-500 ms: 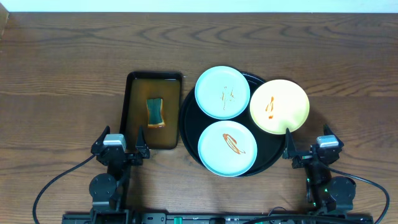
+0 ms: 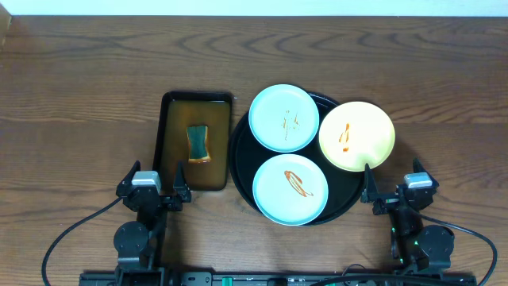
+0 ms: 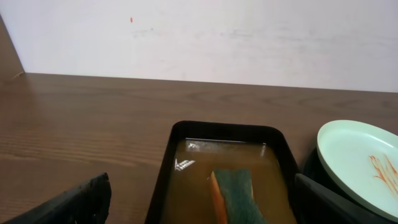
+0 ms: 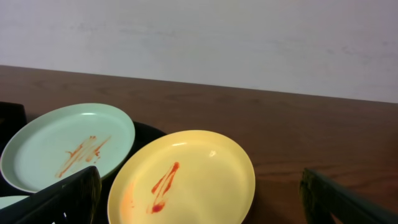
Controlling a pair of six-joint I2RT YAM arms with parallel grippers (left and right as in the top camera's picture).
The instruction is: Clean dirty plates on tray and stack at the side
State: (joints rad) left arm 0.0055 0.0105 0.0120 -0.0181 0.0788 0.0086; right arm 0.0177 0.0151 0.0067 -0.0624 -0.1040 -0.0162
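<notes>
Three sauce-streaked plates rest on the round black tray point(image 2: 241, 151): a mint-blue plate point(image 2: 284, 117) at the back, another mint-blue plate point(image 2: 290, 189) at the front, and a yellow plate point(image 2: 357, 135) overhanging the right rim. The yellow plate point(image 4: 186, 180) and back mint plate point(image 4: 68, 146) show in the right wrist view. My left gripper point(image 2: 153, 191) is open and empty near the table's front, in front of the rectangular tray. My right gripper point(image 2: 394, 189) is open and empty, just in front of the yellow plate.
A rectangular dark tray point(image 2: 195, 141) with brownish liquid holds a green and orange sponge point(image 2: 198, 143), left of the round tray; it shows in the left wrist view point(image 3: 225, 155) with the sponge point(image 3: 236, 193). A white wall stands behind the table.
</notes>
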